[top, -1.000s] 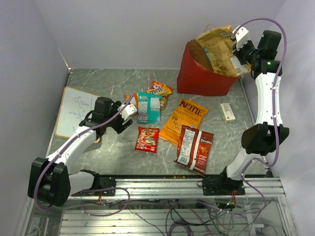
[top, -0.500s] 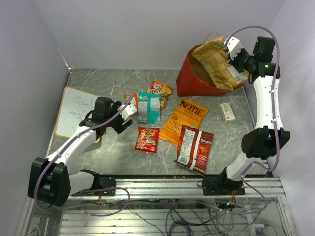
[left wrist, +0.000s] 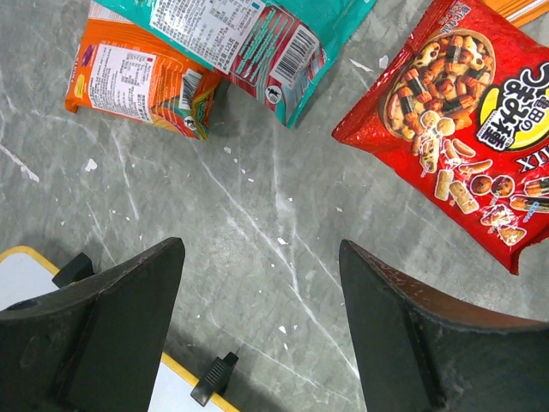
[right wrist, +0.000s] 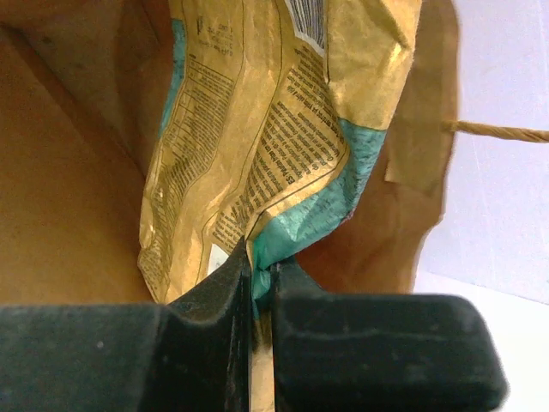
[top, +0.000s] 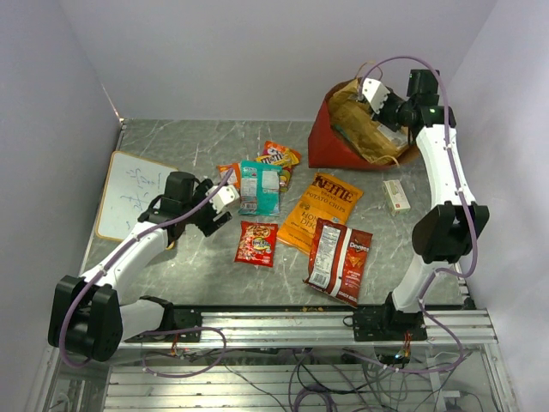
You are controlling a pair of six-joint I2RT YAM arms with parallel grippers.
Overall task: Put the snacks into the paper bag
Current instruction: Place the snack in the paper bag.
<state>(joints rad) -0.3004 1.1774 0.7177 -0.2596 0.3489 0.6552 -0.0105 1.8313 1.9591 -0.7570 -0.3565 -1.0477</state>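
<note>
Right pincer (right wrist: 264,273) clamped on tan bag (right wrist: 257,129) inside paper bag (right wrist: 69,180); left pincer (left wrist: 260,257) spread. Lowering deeper advised before release; bottom probably not reached.

This is a robotics lab test cell, not a home or a shop. A left arm (top: 129,253) and a right arm (top: 448,167) are bolted to an aluminium rail (top: 274,324) at the near edge, with loose cables (top: 317,378) hanging bare below it. Plain pale partition walls (top: 257,60) box in a grey marble-patterned tabletop (top: 189,150). On it lie snack packets (top: 339,262) and a small scribbled whiteboard (top: 129,193).
</note>
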